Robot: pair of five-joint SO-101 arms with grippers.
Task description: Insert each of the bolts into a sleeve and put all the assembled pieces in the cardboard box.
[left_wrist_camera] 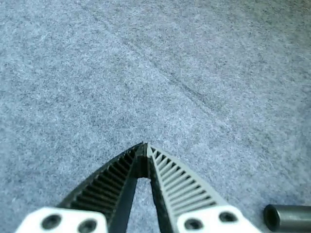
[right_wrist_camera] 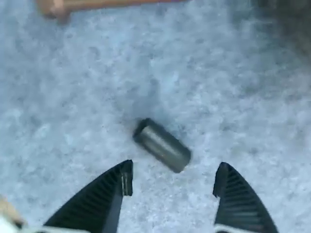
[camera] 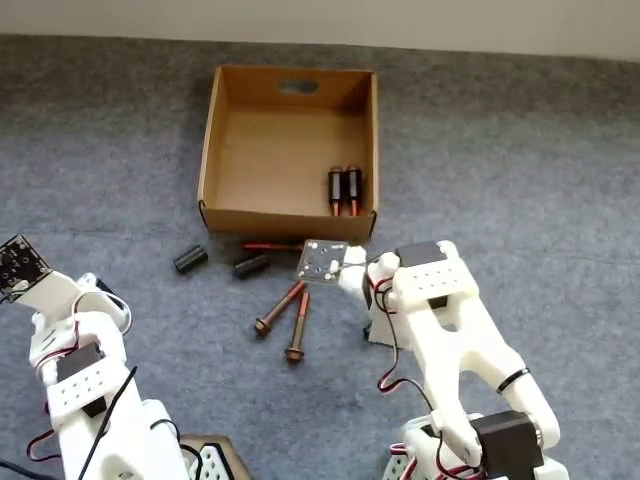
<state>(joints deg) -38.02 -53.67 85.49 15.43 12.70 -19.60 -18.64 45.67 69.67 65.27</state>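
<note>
From above: cardboard box at the far middle of the grey felt, open-topped, with two assembled pieces side by side in its near right corner. Just in front of the box, a thin bolt lying along the front wall. A little nearer, two dark sleeves on their sides, one to the left and one to the right, apart from each other. Nearer still, two more bolts, far ends close together, heads spread toward the near side. Right arm stretched from the near edge toward the far left, wrist bent down to the right of the two nearer bolts. Left arm folded back at the near left, well apart from the parts.

Left wrist view: left gripper over bare felt, fingertips pressed together, holding nothing. One sleeve lying off to the side of the fingers.

Right wrist view: right gripper spread wide, aimed down at the felt, gripping nothing. A sleeve just beyond the tips, in line with the gap, untouched. Head of a bolt farther off.
</note>
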